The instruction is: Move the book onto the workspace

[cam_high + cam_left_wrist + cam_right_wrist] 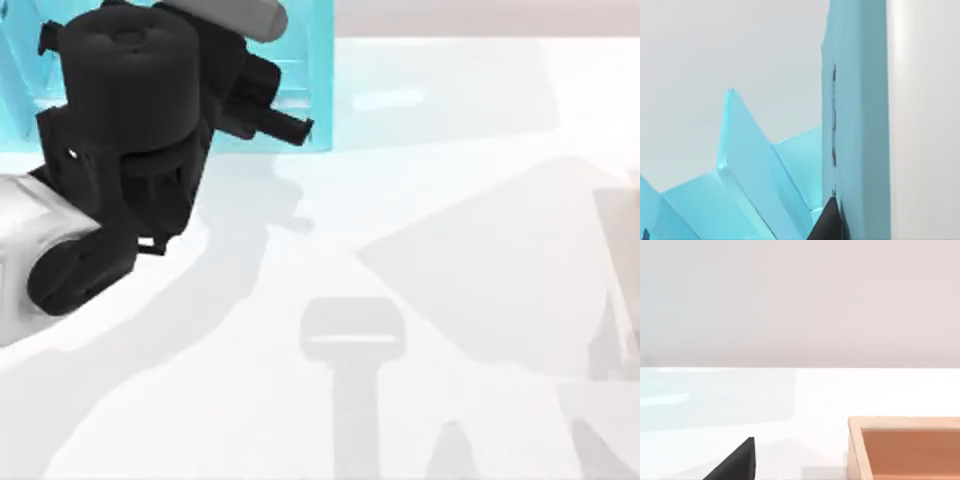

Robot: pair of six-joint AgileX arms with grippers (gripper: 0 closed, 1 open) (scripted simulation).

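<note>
- Our left gripper (pixel 285 122) is at 11 o'clock, reaching into the turquoise shelf (pixel 322 90); we cannot tell its finger state.
- The book (pixel 860 125) stands upright in the shelf, touching a fingertip (pixel 827 222).
- Risk: it catches a slanted divider (pixel 747 165) and tips before reaching the white tabletop (pixel 450 300).
- A wooden tray (pixel 905 445) sits near our right arm.

No text, label, brand, number or sign can be read anywhere; the book (pixel 860 125) carries only a few small dark marks along its cover edge, too blurred to read as letters
</note>
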